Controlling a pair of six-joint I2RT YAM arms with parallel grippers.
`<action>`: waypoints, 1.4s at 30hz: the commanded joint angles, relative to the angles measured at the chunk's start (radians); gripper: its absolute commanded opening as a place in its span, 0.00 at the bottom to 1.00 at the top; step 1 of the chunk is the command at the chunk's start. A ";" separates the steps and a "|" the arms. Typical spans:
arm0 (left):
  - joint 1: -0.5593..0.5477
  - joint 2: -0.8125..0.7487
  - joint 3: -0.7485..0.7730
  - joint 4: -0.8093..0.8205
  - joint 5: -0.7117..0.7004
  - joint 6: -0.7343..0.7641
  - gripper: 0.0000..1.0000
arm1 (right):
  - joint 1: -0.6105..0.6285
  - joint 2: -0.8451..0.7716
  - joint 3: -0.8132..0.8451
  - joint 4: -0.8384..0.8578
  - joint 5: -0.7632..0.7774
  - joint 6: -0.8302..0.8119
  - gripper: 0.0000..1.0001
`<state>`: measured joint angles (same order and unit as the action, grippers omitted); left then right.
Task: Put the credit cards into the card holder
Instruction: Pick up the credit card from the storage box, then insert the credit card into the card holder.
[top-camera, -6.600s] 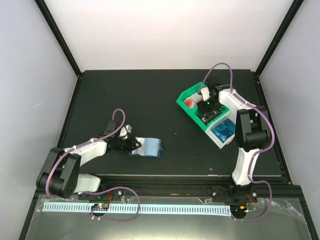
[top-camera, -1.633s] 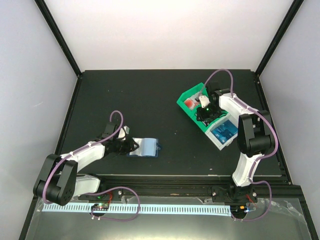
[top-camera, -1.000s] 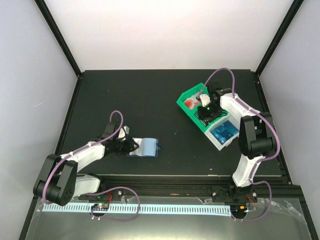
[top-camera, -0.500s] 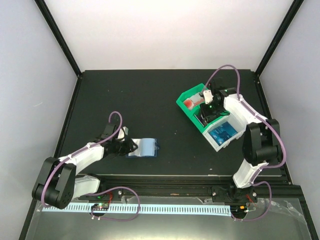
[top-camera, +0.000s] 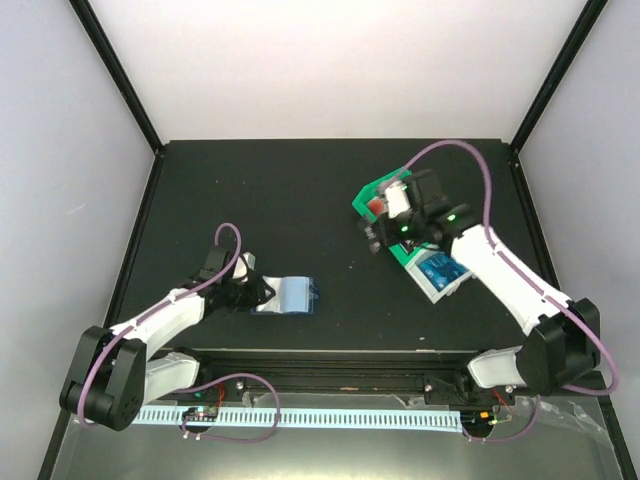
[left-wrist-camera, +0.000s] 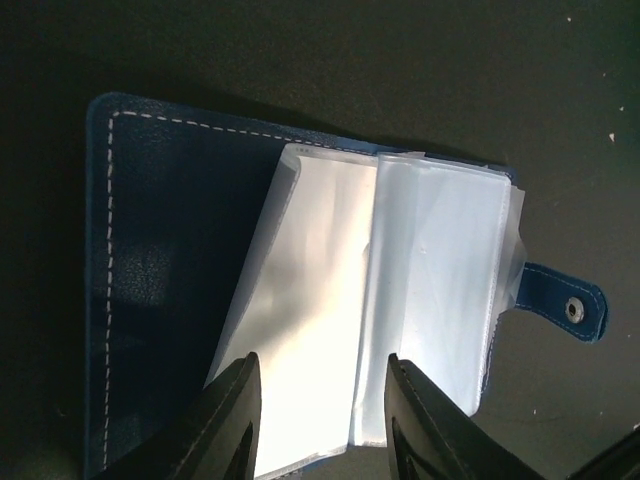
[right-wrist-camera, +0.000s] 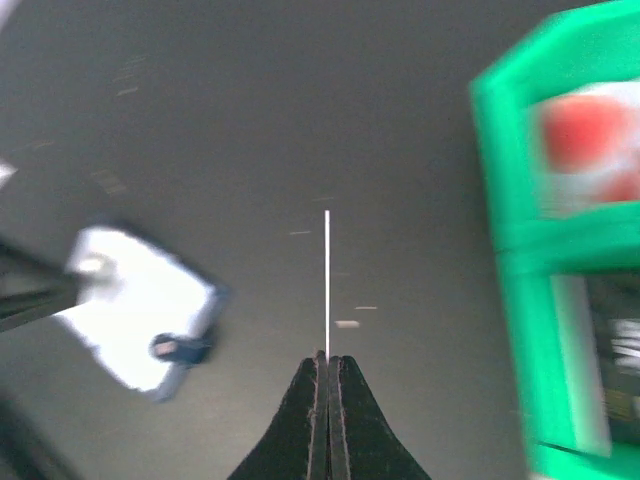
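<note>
Sleeves (left-wrist-camera: 330, 290) of glossy plastic fan from the stitched card holder (left-wrist-camera: 150, 300). Left end effector (left-wrist-camera: 320, 368) stands half-open above; right end effector (right-wrist-camera: 327, 358) pinches a thin card (right-wrist-camera: 327, 270).

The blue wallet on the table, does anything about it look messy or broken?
Nothing looks broken. The card holder lies open, but its clear sleeves fan up unevenly instead of lying flat. The left gripper has its fingers apart, one on either side of the fold between them. The snap tab sticks out sideways, undone.
</note>
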<state>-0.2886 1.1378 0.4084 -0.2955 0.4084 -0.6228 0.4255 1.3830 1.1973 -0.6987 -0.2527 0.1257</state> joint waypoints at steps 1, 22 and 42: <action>0.002 -0.019 0.005 0.022 0.055 0.014 0.37 | 0.241 -0.034 -0.137 0.266 -0.067 0.263 0.01; 0.008 -0.127 -0.069 0.146 0.230 -0.066 0.72 | 0.468 0.357 -0.420 1.339 -0.187 1.044 0.01; 0.029 -0.111 -0.165 0.437 0.286 -0.247 0.54 | 0.467 0.502 -0.414 1.514 -0.338 1.202 0.01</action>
<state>-0.2684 1.0321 0.2565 0.0074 0.6846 -0.8093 0.8791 1.8820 0.7715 0.7410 -0.5095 1.2968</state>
